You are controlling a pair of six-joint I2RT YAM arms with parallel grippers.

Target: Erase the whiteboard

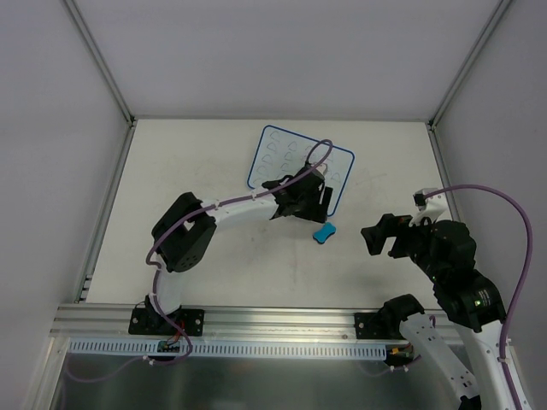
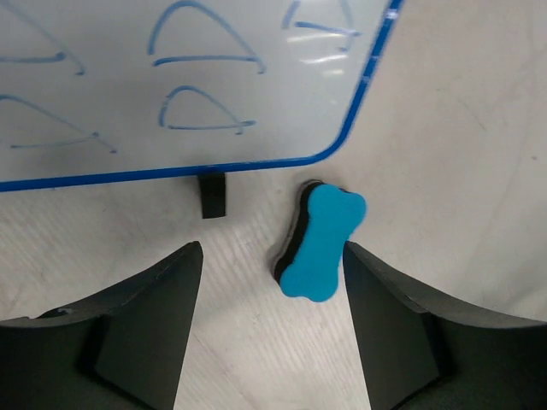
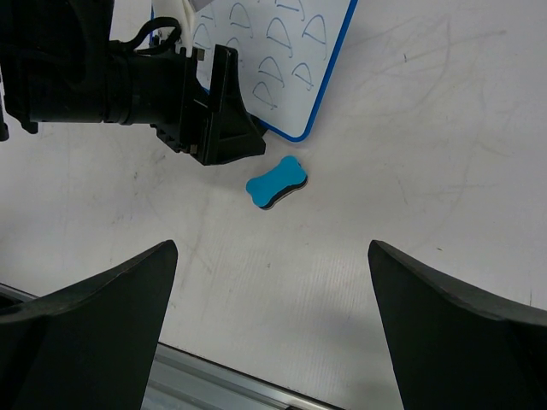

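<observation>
The off-white table top was matte and carried faint grey scuffs and scratches. Plain pale grey walls enclosed it: a rear panel at 12 o'clock, a 9 o'clock panel and a 3 o'clock panel, joined by aluminium corner posts. At 6 o'clock ran an aluminium rail, then a white slotted strip and a dull metal sheet. Lighting was even, with soft shadows only.

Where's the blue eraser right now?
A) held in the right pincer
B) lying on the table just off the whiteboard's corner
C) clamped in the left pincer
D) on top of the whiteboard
B: the eraser lies flat on the table beside the whiteboard corner. The left pincer is open near it without gripping it, and the right pincer is open and holds nothing.
</observation>
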